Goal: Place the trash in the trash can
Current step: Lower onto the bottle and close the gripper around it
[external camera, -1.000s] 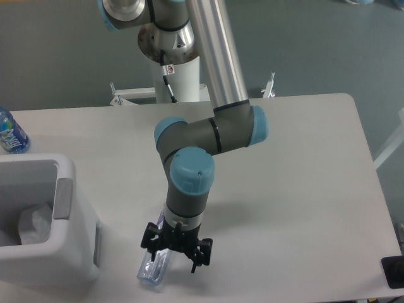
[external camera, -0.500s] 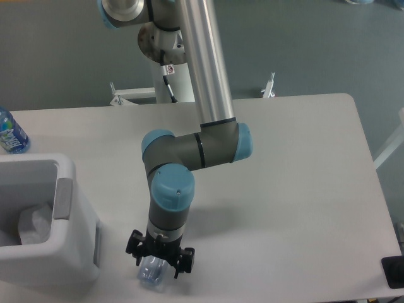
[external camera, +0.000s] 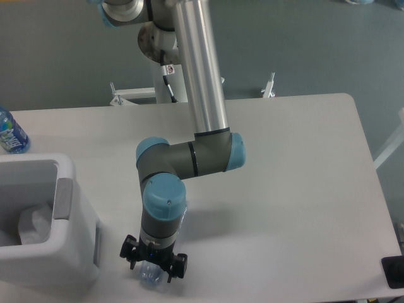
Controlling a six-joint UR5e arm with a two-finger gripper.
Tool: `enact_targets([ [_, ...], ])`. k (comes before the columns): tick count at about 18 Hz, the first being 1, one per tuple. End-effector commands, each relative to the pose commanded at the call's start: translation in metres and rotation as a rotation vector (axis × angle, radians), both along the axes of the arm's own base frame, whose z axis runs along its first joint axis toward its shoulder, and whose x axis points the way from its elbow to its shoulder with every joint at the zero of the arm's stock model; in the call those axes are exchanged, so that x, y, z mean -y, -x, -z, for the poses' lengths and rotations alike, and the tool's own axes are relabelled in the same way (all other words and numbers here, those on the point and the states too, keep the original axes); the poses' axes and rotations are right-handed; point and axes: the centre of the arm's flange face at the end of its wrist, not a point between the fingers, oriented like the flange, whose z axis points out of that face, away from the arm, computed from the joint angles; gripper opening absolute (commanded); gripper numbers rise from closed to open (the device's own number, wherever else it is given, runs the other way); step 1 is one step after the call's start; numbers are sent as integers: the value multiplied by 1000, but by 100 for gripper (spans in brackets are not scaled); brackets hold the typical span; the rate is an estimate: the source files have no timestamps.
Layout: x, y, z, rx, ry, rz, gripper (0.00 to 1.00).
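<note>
Hovering over the crushed bottle near the desk's front edge, my gripper points down at a slant to grab it. My jaws are apart. The trash can waits at the left edge with the wrapper inside.

Silver-tubed arm, grey joints, blue caps, black jaws.

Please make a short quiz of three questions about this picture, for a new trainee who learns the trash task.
1. True or false: the crumpled wrapper already lies inside the trash can.
2. The gripper is directly above which thing? A) the crushed bottle B) the blue-labelled water bottle
3. Near which table edge does the crushed bottle lie?

Key
1. True.
2. A.
3. The front edge, just right of the trash can.
</note>
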Motion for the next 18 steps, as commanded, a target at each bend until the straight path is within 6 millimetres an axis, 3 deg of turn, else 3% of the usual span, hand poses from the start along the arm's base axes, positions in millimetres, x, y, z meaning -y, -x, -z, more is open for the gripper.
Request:
enact_targets([
  [10,-1,-3,13,-10,29,-1,99],
  [15,0,-3,12,-16,32,-4,81],
  [18,1,-2,11,-26,39,-7,78],
])
